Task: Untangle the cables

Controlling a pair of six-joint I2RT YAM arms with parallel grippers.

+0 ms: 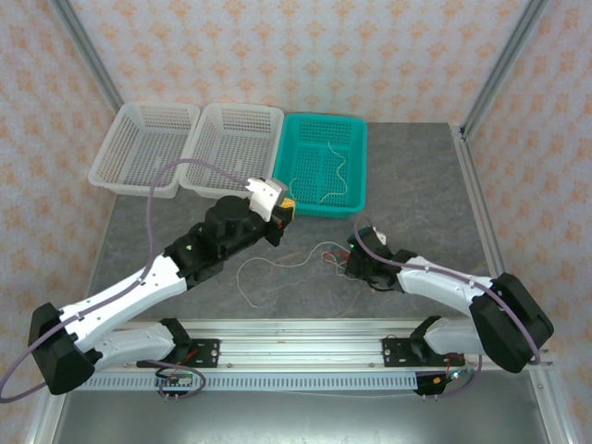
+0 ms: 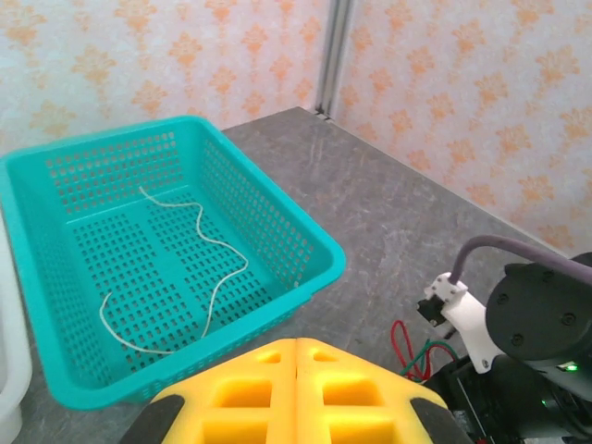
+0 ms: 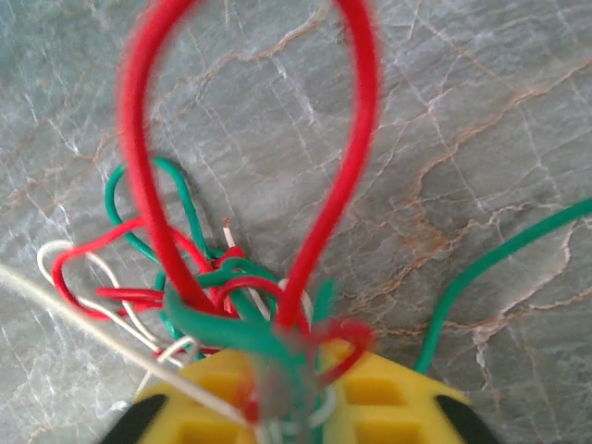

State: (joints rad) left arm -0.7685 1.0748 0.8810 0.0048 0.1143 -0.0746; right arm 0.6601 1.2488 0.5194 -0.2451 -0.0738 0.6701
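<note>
A knot of red, dark green and cream cables lies on the grey table in front of the teal basket. My right gripper is shut on this tangle. In the right wrist view the cables bunch between the yellow fingers, and a red loop rises toward the camera. One cream strand trails left from the knot across the table. Another cream cable lies loose inside the teal basket. My left gripper hovers at the basket's near left corner, shut with nothing in it.
Two white baskets stand in a row left of the teal one at the back. Metal frame posts rise at the table's far corners. The right arm sits close beside the knot.
</note>
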